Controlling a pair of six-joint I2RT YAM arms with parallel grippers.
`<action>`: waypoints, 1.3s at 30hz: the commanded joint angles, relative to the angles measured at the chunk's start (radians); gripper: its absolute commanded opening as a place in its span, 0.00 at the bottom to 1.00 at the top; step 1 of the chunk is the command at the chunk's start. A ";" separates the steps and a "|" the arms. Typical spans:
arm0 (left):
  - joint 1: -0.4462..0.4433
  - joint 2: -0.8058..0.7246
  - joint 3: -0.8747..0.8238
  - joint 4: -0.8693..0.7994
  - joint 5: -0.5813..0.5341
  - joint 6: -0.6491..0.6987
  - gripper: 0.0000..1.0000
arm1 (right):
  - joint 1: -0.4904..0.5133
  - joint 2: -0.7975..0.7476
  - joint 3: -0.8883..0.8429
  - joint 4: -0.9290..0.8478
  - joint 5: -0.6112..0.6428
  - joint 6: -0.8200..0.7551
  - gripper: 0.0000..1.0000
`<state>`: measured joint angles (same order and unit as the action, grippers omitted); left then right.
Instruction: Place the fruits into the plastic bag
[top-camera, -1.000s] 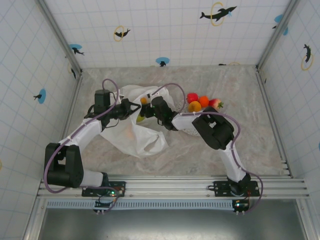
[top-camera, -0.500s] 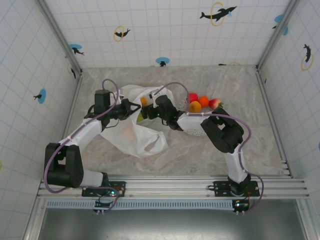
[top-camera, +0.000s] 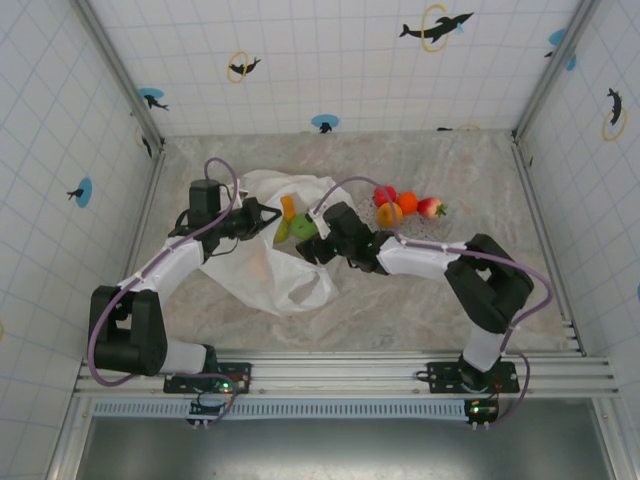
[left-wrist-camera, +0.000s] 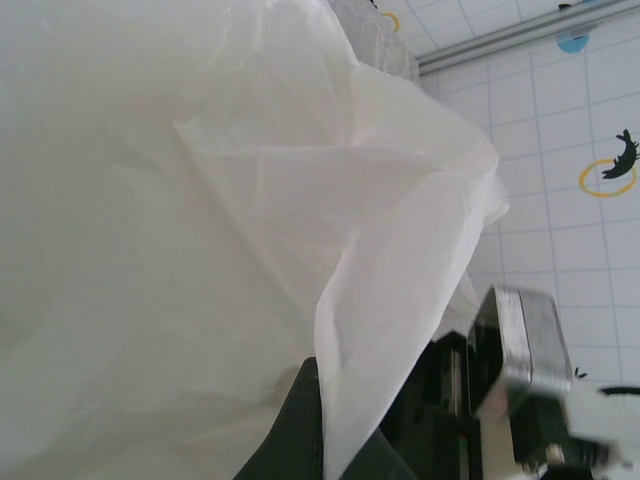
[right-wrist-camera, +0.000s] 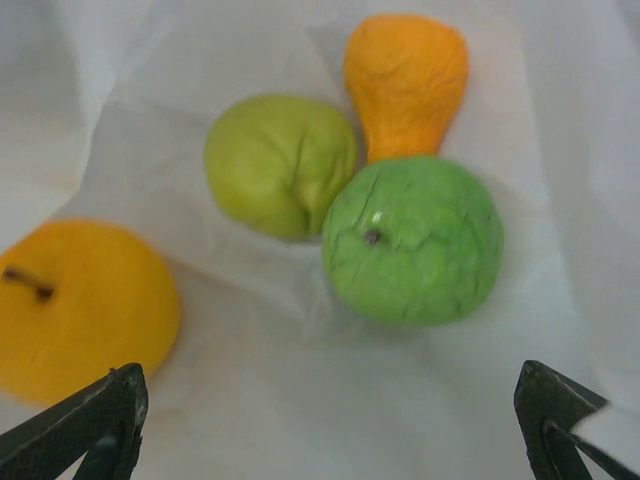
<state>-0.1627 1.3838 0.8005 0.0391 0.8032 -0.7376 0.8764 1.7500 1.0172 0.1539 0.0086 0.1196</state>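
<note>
From above, the left fingers were shut on the near rim of the plastic bag, which sprawled on the desk. They were probably lifting that edge so the mouth gaped toward the other arm. The right fingers hovered at the mouth, just beside a green fruit and an orange pear-shaped fruit lying on the film inside. A cluster of red and orange fruits sat well apart to the right, and in my judgement these were yet to be bagged.

The left wrist view gave the detail of the grip that the overhead view was too coarse for. A single fold of thin film was pinched between dark fingers at the bottom edge, and the rest of the bag rose above it as a crumpled wall.

The right wrist view settled the state of the right fingers: the two fingertips stood wide apart at the bottom corners with nothing between them. It also made the count inside the bag plainer. The green fruit touched both a yellow-green fruit and the orange pear-shaped one, and a round yellow-orange fruit lay apart to the left.
</note>
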 joint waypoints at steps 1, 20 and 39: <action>0.007 0.014 -0.006 0.007 0.009 0.001 0.00 | 0.004 -0.100 -0.076 -0.039 -0.023 -0.031 0.95; 0.008 0.012 -0.003 0.007 0.008 0.001 0.00 | -0.070 -0.249 -0.378 0.259 0.103 0.398 0.78; 0.008 0.009 -0.002 0.007 0.011 -0.002 0.00 | -0.105 -0.011 -0.247 0.389 0.042 0.598 0.42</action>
<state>-0.1623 1.3903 0.8005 0.0387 0.8036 -0.7380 0.7769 1.7187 0.7319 0.4999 0.0631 0.6907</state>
